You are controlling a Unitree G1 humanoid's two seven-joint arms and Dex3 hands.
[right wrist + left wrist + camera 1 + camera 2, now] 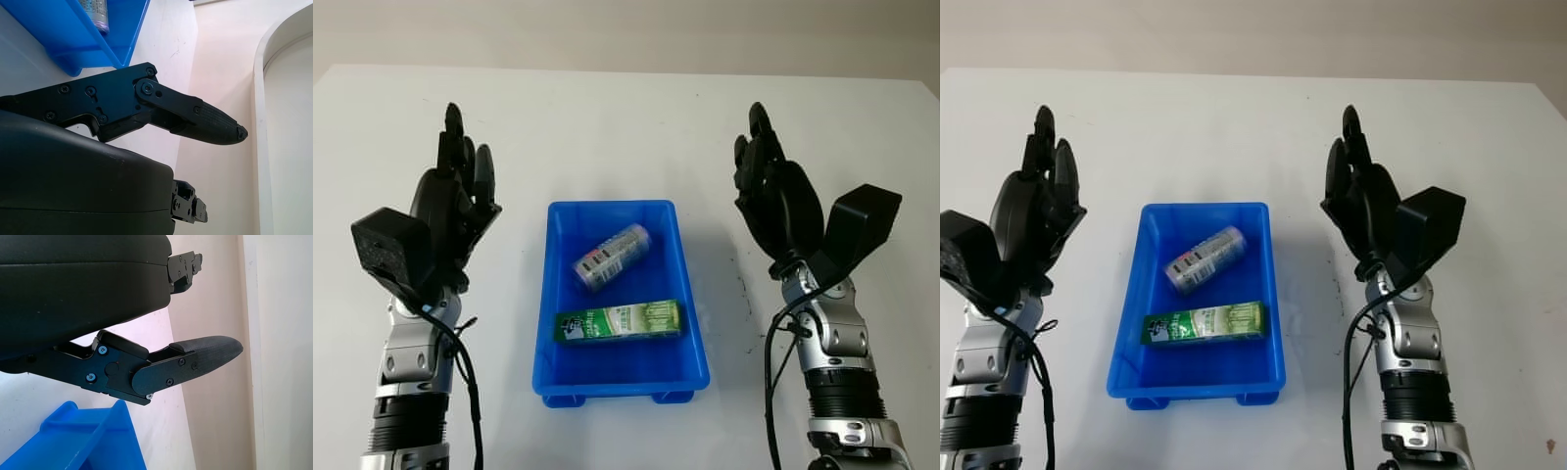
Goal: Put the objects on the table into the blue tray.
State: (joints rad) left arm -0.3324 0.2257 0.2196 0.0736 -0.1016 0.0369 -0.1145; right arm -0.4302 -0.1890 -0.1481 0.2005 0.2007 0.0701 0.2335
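**Both items in the tray, hands raised on either side**

Blue tray [690, 294] at the middle of the white table [607, 127], long side running away from the robot. Inside the tray, two things: a silvery can [612, 257] on its side, tilted diagonally in the far half, and a green and white carton [619, 320] lying flat across the near half, a strip of bare floor between it and the near wall. Can and carton just beside each other, apart or barely touching, hard to tell which.

Left hand [450, 211] held up left of the tray, well apart from its wall, fingers released and stretched out toward the far edge of the table, nothing grasped. Right hand [773, 196] held up right of the tray, likewise apart from it, fingers released and extended, nothing grasped.

From the left wrist, a corner of the tray below the outstretched black fingers [205, 352]. From the right wrist, the tray's corner with the can's end inside.
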